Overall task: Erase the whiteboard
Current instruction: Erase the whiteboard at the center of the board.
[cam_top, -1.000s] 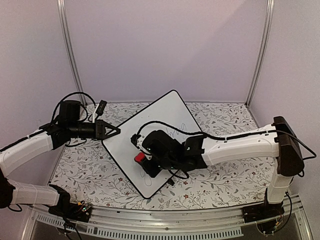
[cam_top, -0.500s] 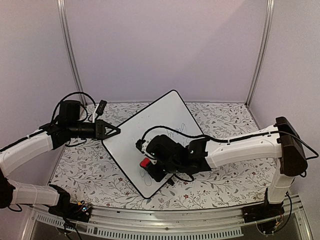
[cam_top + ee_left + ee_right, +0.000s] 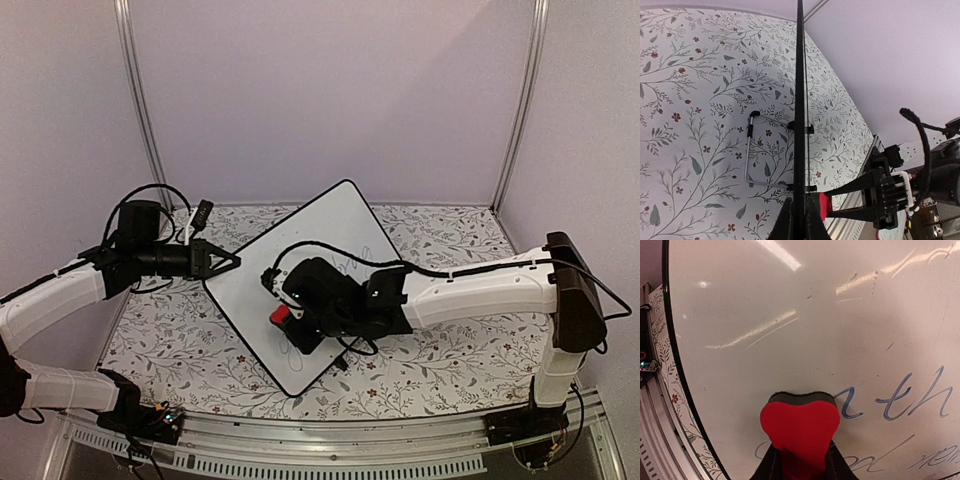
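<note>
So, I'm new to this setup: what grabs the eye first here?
The whiteboard, set diagonally mid-table and bearing blue handwriting. The right gripper holds a red eraser against it beside the writing, while the left gripper clamps the board's left edge.

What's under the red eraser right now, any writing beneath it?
The eraser, gripped in the right claw, appears pressed pad-down on the whiteboard. Handwriting shows on the board beside it and nearer the claw. Whatever lies directly beneath the pad is covered.
</note>
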Motion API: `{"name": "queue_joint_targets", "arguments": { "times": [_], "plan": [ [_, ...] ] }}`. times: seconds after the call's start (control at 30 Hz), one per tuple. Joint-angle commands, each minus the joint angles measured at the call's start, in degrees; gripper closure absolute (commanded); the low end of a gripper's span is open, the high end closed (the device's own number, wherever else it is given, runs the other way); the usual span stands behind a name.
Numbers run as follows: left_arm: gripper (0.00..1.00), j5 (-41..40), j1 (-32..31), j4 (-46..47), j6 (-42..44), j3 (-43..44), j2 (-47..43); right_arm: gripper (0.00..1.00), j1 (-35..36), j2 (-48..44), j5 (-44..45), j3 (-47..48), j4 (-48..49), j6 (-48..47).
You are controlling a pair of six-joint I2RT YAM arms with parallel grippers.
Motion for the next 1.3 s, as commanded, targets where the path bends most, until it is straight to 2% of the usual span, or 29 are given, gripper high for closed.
{"name": "queue_joint_targets", "arguments": {
  "times": [0.0,0.23,0.77,1.27],
  "plan": [
    [1.00,1.15,0.25,0.89,1.06,-0.62,-0.16,1.00,-1.21,0.60,0.82,-3.40,0.82,1.01],
    [1.00,1.47,0.19,1.13,0.88,-0.69,0.10,1.00,-1.16,-2.85,0.84,-8.69,1.80,3.06],
    [1.00,1.54,0.22,1.25,0.95,-0.74,-0.32,1.00,-3.32,1.85,0.83,1.94,1.20,-1.41],
    [1.00,1.88,0.28,1.44,0.87,-0.72,-0.34,1.00,-3.36,-2.24,-0.45,-8.79,3.17,2.50]
  ]
}}
